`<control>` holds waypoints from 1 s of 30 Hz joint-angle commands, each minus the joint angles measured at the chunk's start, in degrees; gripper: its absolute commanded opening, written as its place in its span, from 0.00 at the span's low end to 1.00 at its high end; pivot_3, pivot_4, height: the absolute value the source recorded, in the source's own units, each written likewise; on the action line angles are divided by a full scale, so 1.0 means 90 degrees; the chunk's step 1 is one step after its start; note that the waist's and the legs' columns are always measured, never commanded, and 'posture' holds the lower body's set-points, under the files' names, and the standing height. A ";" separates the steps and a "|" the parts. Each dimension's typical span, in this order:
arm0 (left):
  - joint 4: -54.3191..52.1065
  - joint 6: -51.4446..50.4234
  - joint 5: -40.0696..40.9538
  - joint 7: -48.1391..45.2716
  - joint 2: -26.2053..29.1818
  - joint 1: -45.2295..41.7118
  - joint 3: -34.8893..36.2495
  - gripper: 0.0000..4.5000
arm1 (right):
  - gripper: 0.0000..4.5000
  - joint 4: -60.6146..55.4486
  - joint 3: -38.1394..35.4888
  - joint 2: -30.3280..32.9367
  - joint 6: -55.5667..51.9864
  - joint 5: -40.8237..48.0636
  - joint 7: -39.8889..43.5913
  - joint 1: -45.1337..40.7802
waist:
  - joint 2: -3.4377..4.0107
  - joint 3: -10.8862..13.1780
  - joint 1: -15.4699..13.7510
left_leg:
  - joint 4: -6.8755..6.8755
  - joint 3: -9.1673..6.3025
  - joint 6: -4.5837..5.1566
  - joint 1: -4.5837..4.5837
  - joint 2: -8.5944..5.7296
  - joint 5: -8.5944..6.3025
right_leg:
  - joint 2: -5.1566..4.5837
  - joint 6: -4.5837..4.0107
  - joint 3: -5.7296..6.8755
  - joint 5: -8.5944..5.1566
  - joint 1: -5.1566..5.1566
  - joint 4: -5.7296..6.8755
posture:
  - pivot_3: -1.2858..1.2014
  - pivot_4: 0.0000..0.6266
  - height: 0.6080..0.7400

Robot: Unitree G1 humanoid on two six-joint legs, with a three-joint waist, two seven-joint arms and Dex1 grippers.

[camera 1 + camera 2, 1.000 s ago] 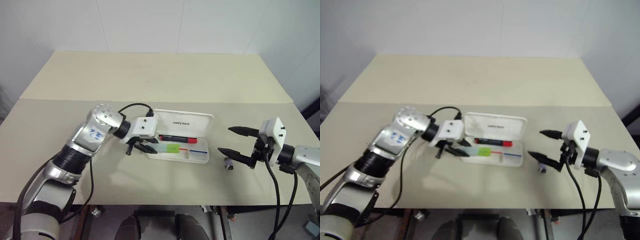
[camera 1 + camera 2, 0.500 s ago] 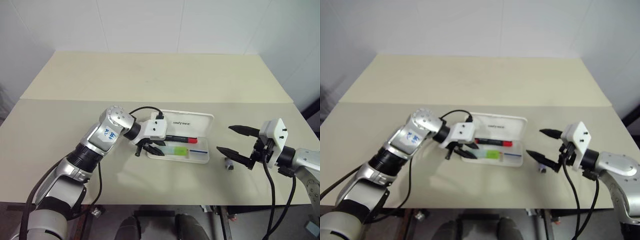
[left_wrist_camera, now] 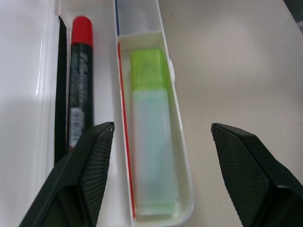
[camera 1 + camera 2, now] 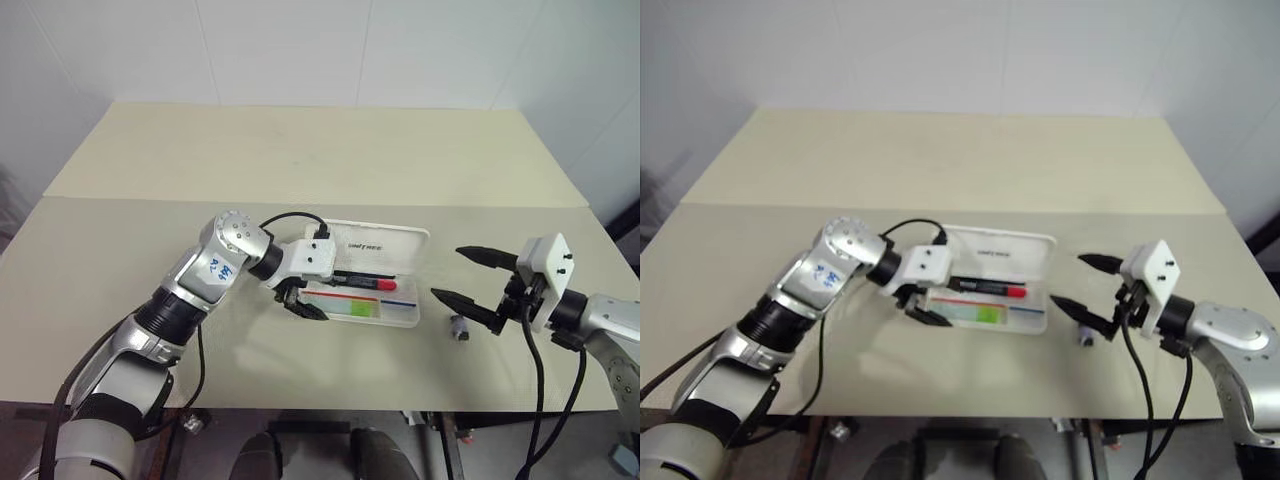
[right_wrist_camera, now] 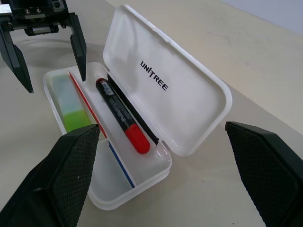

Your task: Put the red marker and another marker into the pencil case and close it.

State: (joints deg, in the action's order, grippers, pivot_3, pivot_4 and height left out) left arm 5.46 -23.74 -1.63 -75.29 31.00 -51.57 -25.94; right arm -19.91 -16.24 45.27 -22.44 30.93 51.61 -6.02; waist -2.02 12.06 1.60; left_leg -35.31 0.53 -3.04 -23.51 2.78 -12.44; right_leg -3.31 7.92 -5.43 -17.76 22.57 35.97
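Note:
The white pencil case (image 4: pixel 376 243) lies open at mid-table, its lettered lid (image 5: pixel 165 85) tipped back. Inside it, along the hinge side, rests the red marker (image 3: pixel 79 90), dark-barrelled with a red end. The pale mint marker with a green cap (image 3: pixel 150 142) lies in the front compartment beside it. My left gripper (image 4: pixel 302 301) hovers over the case's left end, open, one finger (image 3: pixel 90 170) on each side of the green marker without touching it. To the right of the case, my right gripper (image 4: pixel 448 272) is held open and holds nothing.
A small dark grey lump (image 4: pixel 458 328) sits on the table (image 4: pixel 300 160) just under the right gripper's lower finger. The table's front edge runs close behind both arms. White walls close off the far side.
The left gripper's fingers have spread apart and let go of the green marker, which now lies in the case's front compartment. The right gripper has stayed where it was.

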 commanded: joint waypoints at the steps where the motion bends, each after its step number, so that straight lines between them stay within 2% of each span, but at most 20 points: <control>1: -0.0194 -0.0025 0.0166 -0.0019 -0.0055 -0.0154 0.0171 0.73 | 1.00 -0.0139 -0.0051 -0.0029 0.0088 0.0055 -0.0039 -0.0114 | 0.0000 0.0000 0.0000 | 0.0000 0.0000 0.0000 0.0000 0.0000 0.0000 | 0.0000 0.0000 0.0000 0.0000 0.0000 0.0000 | 0.52 0.24 1.00; 2: -0.0233 -0.0062 0.0229 -0.0046 -0.0056 -0.0156 0.0208 0.73 | 1.00 -0.0126 -0.0033 -0.0033 0.0087 0.0049 -0.0037 -0.0134 | 0.0000 0.0000 0.0001 | 0.0000 0.0000 0.0000 0.0000 0.0000 0.0000 | 0.0000 0.0000 0.0000 0.0000 0.0000 0.0000 | 0.52 0.24 1.00; 4: -0.0290 -0.0137 0.0368 -0.0058 -0.0058 -0.0169 0.0327 0.81 | 1.00 -0.0103 0.0010 -0.0030 0.0059 0.0039 -0.0026 -0.0180 | 0.0000 0.0000 0.0011 | 0.0000 0.0000 0.0000 0.0000 0.0000 0.0000 | 0.0000 0.0001 0.0000 0.0000 0.0000 0.0000 | 0.52 0.24 1.00; 7: -0.0346 -0.0128 0.0647 -0.0112 0.0005 -0.0160 0.0592 1.00 | 1.00 -0.0107 0.0087 0.0102 -0.0117 -0.0012 0.0004 -0.0196 | 0.0000 0.0000 0.0012 | 0.0000 0.0000 0.0000 0.0002 0.0000 0.0000 | 0.0000 0.0001 0.0000 0.0000 0.0000 0.0004 | 0.52 0.24 1.00; 12: -0.0415 0.0181 0.1421 -0.0604 0.0414 0.0273 0.1312 1.00 | 1.00 -0.0410 0.0242 0.0528 -0.0828 0.0026 -0.0105 -0.0447 | 0.0002 -0.0001 0.0028 | -0.0005 0.0000 0.0000 0.0001 0.0000 0.0000 | 0.0000 0.0001 -0.0001 0.0000 0.0000 0.0005 | 0.52 0.24 1.00; 15: -0.0354 0.0719 0.1541 -0.0744 0.0760 0.0741 0.1585 1.00 | 1.00 -0.0622 0.0291 0.0915 -0.1382 -0.0071 -0.0186 -0.0418 | 0.0011 -0.0005 0.0053 | 0.0002 0.0006 0.0000 0.0012 0.0002 0.0000 | 0.0000 -0.0002 -0.0007 -0.0001 0.0001 0.0007 | 0.52 0.24 1.00; 20: -0.0194 0.1339 0.1695 -0.0721 0.0982 0.1266 0.1980 1.00 | 1.00 -0.1024 0.0098 0.1332 -0.2165 0.0128 -0.0213 -0.0098 | 0.0008 -0.0005 -0.0045 | -0.0008 0.0000 0.0001 0.0003 0.0003 -0.0001 | -0.0002 -0.0005 0.0001 -0.0003 -0.0003 0.0004 | 0.52 0.24 1.00; 25: 0.0267 0.1856 0.1556 -0.0622 0.1167 0.1389 0.2104 1.00 | 1.00 -0.1202 -0.0030 0.1641 -0.3185 0.0100 -0.0596 0.0143 | 0.0008 -0.0005 -0.0009 | -0.0035 0.0006 0.0014 -0.0006 0.0000 -0.0008 | -0.0009 -0.0016 -0.0001 -0.0004 -0.0006 -0.0001 | 0.52 0.24 1.00; 30: 0.0415 0.1993 0.1588 -0.0357 0.0954 0.1412 0.2010 1.00 | 1.00 -0.1661 -0.0370 0.1612 -0.4825 0.0417 -0.1261 0.0197 | 0.0009 -0.0005 0.0001 | -0.0036 0.0010 0.0015 -0.0005 0.0001 -0.0008 | -0.0010 -0.0018 -0.0002 -0.0002 -0.0005 0.0000 | 0.52 0.24 1.00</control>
State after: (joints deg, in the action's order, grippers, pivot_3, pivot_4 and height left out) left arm 9.79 -6.95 12.16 -79.19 40.08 -39.19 -8.54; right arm -32.02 -16.60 58.93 -60.92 33.29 42.38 -4.07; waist -1.94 12.02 1.61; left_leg -35.63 0.63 -2.91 -23.54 2.78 -12.51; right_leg -3.41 7.78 -5.45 -17.76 22.53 35.99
